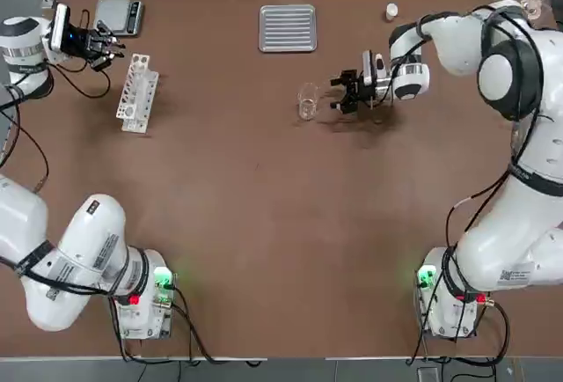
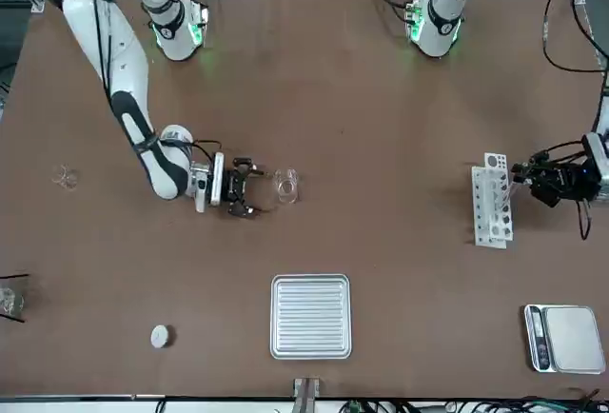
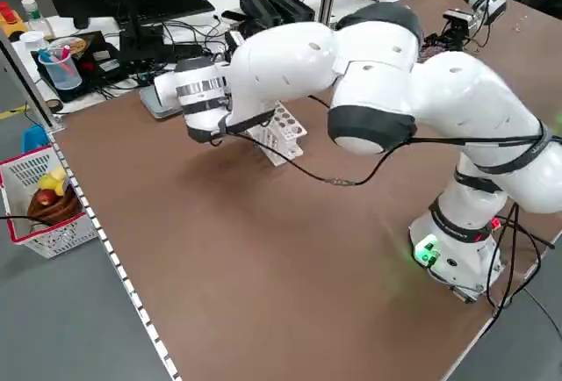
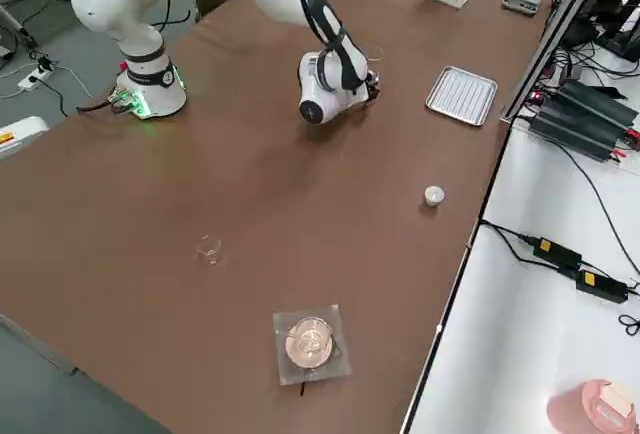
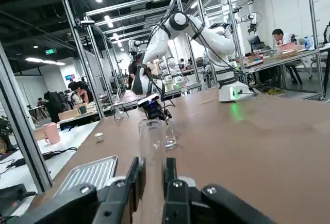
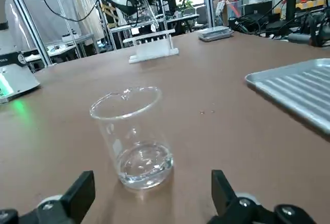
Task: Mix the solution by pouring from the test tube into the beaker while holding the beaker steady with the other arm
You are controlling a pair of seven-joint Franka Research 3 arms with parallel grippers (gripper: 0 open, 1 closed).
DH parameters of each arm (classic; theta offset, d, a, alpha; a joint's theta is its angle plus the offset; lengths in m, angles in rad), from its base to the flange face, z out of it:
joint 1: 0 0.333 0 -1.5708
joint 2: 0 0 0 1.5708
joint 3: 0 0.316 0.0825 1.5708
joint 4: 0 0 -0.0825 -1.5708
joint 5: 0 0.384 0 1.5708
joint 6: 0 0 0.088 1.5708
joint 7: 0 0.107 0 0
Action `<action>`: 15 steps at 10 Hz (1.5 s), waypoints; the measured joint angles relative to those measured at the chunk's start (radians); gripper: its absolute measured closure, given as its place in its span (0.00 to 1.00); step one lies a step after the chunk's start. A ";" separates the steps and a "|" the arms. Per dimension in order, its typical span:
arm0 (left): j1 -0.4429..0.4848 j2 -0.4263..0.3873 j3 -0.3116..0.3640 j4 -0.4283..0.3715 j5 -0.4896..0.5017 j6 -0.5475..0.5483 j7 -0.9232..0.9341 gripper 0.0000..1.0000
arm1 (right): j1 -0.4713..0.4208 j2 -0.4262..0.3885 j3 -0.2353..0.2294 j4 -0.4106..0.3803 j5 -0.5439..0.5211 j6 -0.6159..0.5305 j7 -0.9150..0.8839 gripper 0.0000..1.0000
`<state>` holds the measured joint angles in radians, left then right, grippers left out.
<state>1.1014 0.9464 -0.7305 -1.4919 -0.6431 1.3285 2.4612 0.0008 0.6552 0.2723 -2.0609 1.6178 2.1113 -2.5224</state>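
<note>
A: Report beaker (image 1: 308,100) position, top view.
B: Upright on the table (image 1: 246,224), nine o'clock from the right gripper (image 6: 153,185); contains clear liquid. Tray (image 1: 288,28) at eleven o'clock from the beaker.
A: Right gripper state?
B: Fingers spread, beaker ahead, not clamped.
A: Left gripper (image 5: 153,168)?
B: Fingers pinching the test tube (image 5: 152,139). Rack (image 1: 139,93) at five o'clock from that gripper.

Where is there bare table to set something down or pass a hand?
Widest: mid-table, between the rack, the beaker and both arms' bases. Narrower: between rack and metal tray. Crowded: around the beaker, with the open right gripper beside it, and near the rack, where the left gripper holds the test tube.
</note>
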 joint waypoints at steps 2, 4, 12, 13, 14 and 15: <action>0.000 0.005 0.005 -0.018 0.000 -0.001 0.003 0.78 | -0.063 -0.049 0.009 -0.001 -0.126 0.041 0.076 0.00; 0.000 0.005 0.005 -0.055 0.000 -0.001 0.003 0.78 | -0.175 -0.090 0.088 0.009 -0.306 0.128 0.208 0.00; 0.022 0.002 0.017 -0.061 0.000 -0.020 0.002 0.78 | -0.425 -0.125 0.419 0.142 -1.183 0.445 1.312 0.00; 0.024 0.002 0.025 -0.060 0.000 -0.020 0.002 0.78 | -0.423 -0.141 0.422 0.159 -1.258 0.445 1.471 0.00; 0.028 0.002 0.032 -0.059 0.000 -0.020 0.002 0.78 | -0.423 -0.155 0.423 0.172 -1.302 0.445 1.611 0.00; 0.031 0.002 0.034 -0.058 0.000 -0.020 0.002 0.78 | -0.423 -0.168 0.421 0.188 -1.319 0.440 1.721 0.00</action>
<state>1.1322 0.9480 -0.6969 -1.5503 -0.6432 1.3081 2.4633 -0.4225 0.4873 0.6933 -1.8732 0.2986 2.5512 -0.8015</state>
